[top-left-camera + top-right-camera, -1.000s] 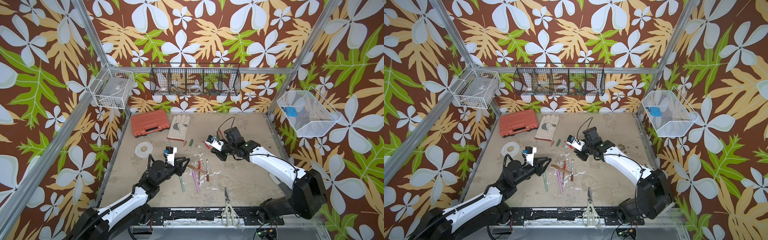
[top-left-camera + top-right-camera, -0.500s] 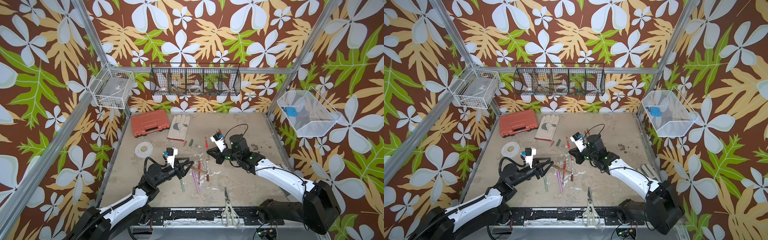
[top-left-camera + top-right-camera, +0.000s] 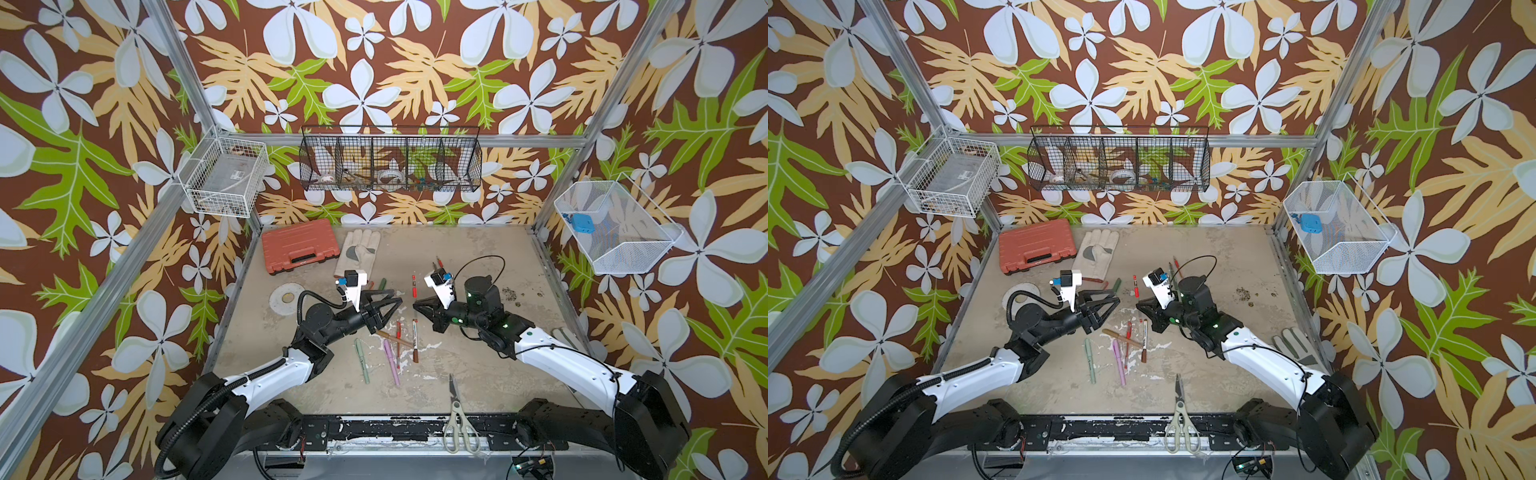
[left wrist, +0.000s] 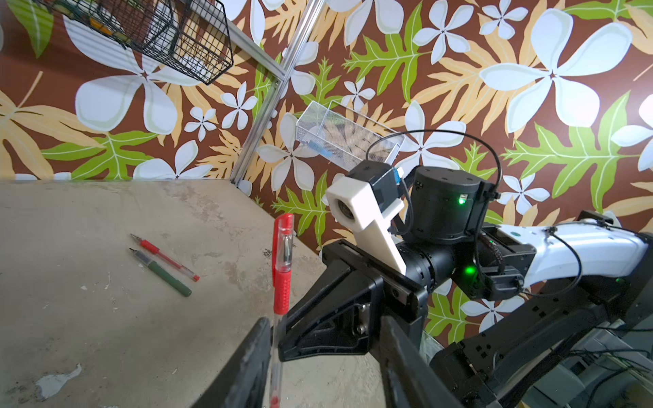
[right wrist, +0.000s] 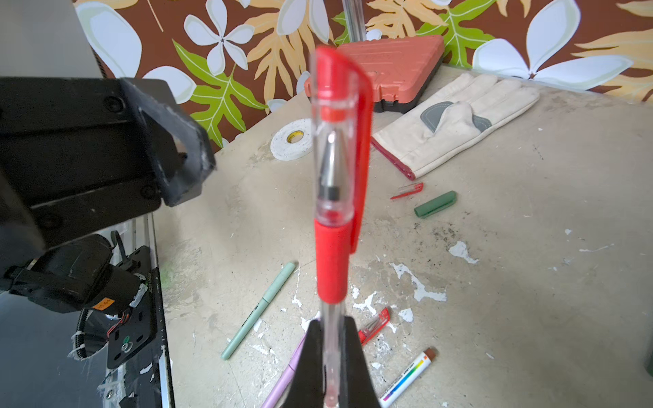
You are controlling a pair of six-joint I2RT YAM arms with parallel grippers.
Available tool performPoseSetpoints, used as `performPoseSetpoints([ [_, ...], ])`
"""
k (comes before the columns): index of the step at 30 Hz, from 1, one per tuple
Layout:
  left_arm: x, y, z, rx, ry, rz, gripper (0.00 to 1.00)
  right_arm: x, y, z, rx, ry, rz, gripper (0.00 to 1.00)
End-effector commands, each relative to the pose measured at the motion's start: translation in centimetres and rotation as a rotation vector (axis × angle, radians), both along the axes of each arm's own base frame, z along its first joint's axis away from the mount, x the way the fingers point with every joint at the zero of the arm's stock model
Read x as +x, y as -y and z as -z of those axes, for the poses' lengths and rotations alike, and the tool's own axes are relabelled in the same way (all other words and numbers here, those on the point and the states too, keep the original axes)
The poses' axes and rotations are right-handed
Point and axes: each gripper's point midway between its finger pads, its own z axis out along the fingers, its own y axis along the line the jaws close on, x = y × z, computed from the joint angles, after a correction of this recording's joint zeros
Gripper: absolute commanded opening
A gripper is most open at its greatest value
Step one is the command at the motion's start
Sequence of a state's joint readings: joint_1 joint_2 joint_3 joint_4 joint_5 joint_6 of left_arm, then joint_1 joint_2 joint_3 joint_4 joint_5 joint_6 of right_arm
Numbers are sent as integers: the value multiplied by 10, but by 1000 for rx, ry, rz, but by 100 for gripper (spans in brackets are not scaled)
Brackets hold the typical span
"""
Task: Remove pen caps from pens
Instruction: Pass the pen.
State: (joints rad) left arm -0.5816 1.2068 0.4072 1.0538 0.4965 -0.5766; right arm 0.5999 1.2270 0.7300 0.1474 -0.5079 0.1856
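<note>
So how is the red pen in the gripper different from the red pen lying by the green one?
The held pen wears its red cap; the lying pen has a bare tip. The held pen is up off the table, pinched in the right gripper; the lying pen rests flat beside the green pen. Both are thin and red.

Light: bright, even | shadows: soft | blur: red pen (image 5: 334,197) close-up | edges: bowed
</note>
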Motion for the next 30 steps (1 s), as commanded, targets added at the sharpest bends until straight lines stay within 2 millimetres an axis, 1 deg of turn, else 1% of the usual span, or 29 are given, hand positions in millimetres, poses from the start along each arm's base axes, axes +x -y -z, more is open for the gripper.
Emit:
performPoseSetpoints([
  [1, -6, 4, -9, -13, 72, 40, 52, -11, -13, -7, 39, 16, -85, 0],
  [4, -12, 8, -7, -16, 70, 79, 52, -20, -20, -6, 45, 18, -141, 0],
  [8, -13, 4, -10, -9, 86, 63, 52, -23, -23, 0, 33, 9, -153, 0],
  [12, -4, 1, -4, 33, 61, 4, 49, -30, -31, 1, 31, 14, -194, 0],
  [15, -1, 2, -1, 51, 57, -6, 48, -37, -38, 3, 21, 19, -226, 0],
  [18, 6, 3, 6, 85, 38, -28, 47, -40, -45, 5, 15, 19, -246, 0],
  [21, 8, 3, 11, 93, 31, -42, 45, -42, -50, 5, 14, 19, -259, 0],
  [26, 8, 0, 9, 91, 41, -58, 42, -43, -50, 3, 14, 25, -257, 0],
  [30, 5, -2, 5, 81, 53, -58, 41, -42, -49, 5, 7, 25, -255, 0],
])
